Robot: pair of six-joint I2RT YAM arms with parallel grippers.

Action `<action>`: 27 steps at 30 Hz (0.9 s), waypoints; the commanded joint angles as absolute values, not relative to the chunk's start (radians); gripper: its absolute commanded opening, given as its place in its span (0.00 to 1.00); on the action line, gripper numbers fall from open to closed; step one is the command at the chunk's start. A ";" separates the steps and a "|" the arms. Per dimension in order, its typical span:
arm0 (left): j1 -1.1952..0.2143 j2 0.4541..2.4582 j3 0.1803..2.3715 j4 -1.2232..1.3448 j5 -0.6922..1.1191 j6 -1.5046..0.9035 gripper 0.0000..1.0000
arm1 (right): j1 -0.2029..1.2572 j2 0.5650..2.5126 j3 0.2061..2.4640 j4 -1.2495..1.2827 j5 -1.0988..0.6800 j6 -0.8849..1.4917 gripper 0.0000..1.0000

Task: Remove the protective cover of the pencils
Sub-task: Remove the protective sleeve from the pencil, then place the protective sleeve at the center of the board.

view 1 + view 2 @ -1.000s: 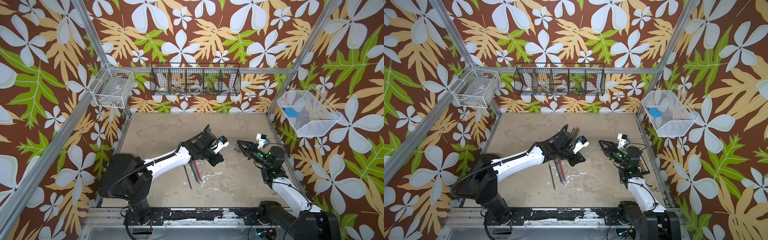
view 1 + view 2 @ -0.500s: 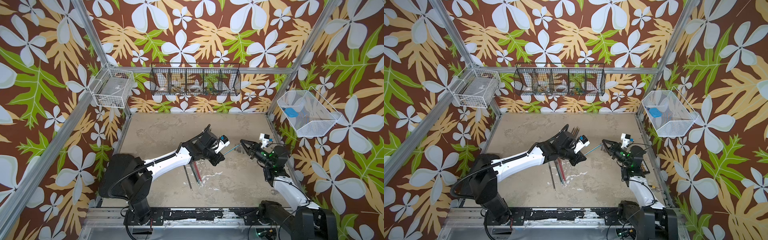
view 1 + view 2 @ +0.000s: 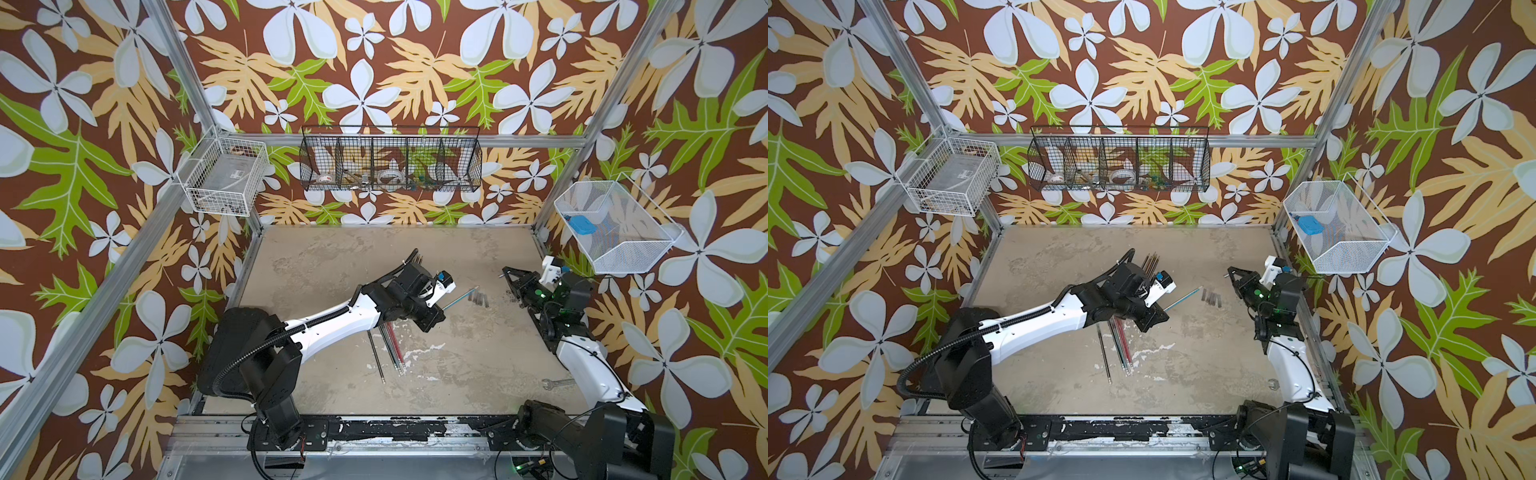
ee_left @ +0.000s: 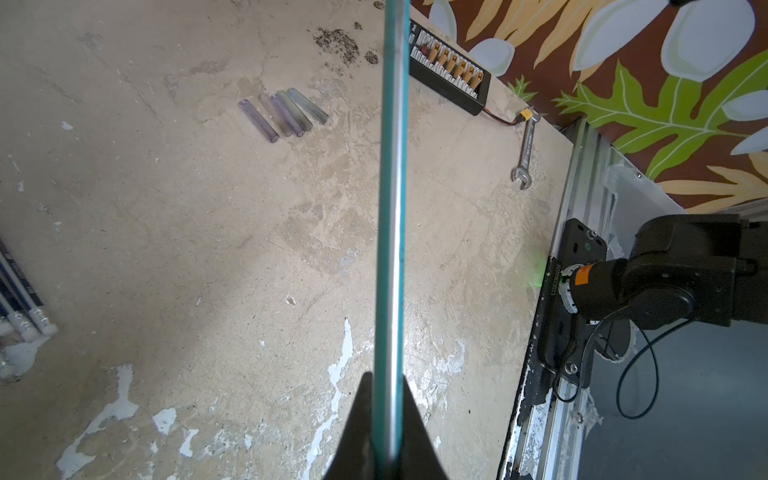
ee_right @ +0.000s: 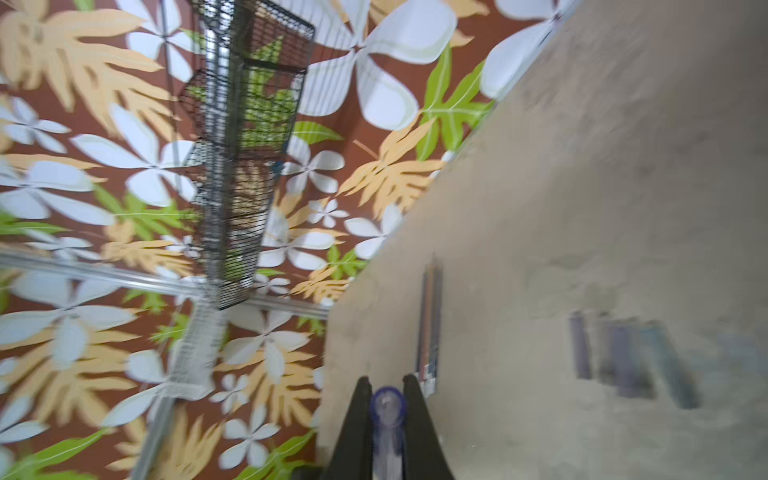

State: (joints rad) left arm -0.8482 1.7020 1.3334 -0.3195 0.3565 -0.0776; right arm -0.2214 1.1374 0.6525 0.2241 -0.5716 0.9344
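We find the left gripper [image 4: 384, 384] clamped on a long thin teal-shafted pencil [image 4: 390, 199]. It is gripped low on the shaft so that most of the length juts towards the other arm. We judge this presented the then-covered end for pulling. In both top views that free end looks bare and stands well apart from the right gripper [image 5: 386, 384]. That gripper's jaws are closed on a short smoky-translucent plastic tube cap [image 5: 387, 411], held lengthwise between them. We judge this cover already off and due for setting down.

A row of matching tube caps [image 4: 284, 114] lies side by side on the worn beige tabletop [image 3: 332, 266], between the two grippers. This is apparently a chosen discard spot, apart from the stock. The loose pencils [image 3: 390, 349], red and dark shafts, lie bundled under the left forearm. A further cluster [image 3: 1151, 262] shows beyond the left wrist. Whether any of these carry caps we cannot tell.

A small steel open-ended spanner [image 4: 524, 153] lies near the table edge, unrelated to the work.

Writing: small print by the right arm's base is too small to read, and no brand is legible on the pencil or caps
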 commanded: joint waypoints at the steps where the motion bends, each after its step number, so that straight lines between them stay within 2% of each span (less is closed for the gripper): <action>1: -0.807 1.707 1.340 -0.289 0.424 -0.116 0.00 | -0.193 1.180 0.688 -0.102 -0.217 0.702 0.00; 3: -0.788 1.700 1.336 -0.275 0.453 -0.131 0.00 | -0.179 1.211 0.690 -0.121 -0.130 0.706 0.00; 7: -0.777 1.686 1.332 -0.271 0.453 -0.134 0.00 | -0.175 1.295 0.692 -0.105 -0.084 0.703 0.00; 17: -0.780 1.671 1.332 -0.275 0.486 -0.146 0.00 | -0.150 1.597 0.838 -0.058 -0.187 0.432 0.00; 27: -0.779 1.673 1.333 -0.275 0.495 -0.149 0.00 | -0.072 1.699 0.876 -0.044 -0.197 0.373 0.07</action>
